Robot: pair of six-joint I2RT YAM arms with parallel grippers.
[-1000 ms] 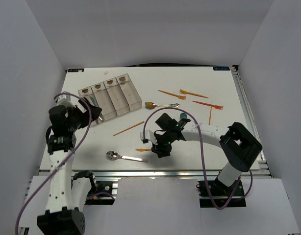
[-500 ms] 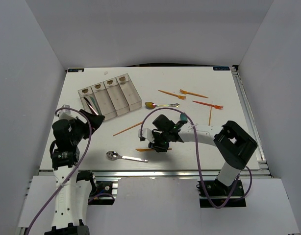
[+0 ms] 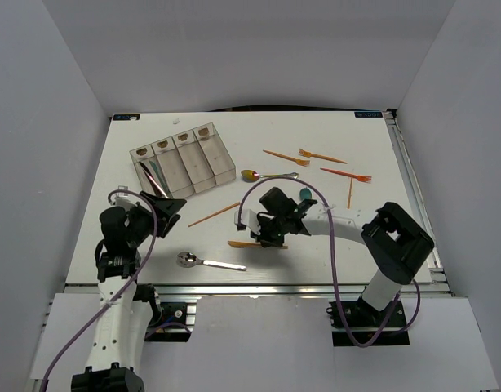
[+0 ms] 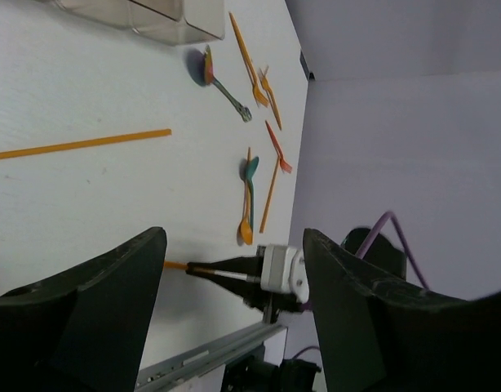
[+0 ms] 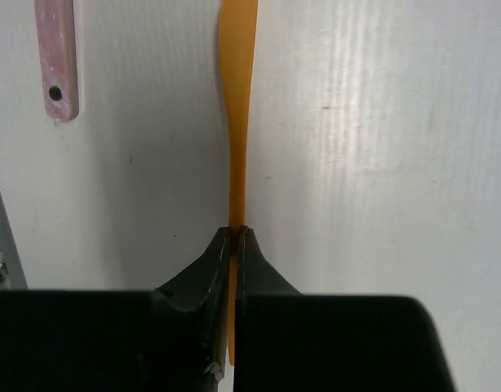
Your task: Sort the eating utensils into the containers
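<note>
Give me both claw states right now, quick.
Left claw: open, holding nothing.
Right claw: closed on the orange utensil.

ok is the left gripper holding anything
No, the left gripper shows its jaws wide apart in its wrist view, with nothing gripped between them.

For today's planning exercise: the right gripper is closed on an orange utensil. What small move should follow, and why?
Probably a short lift: the right gripper is shut on the utensil, which looks flat on the table, and the bins stand apart, farther left.
</note>
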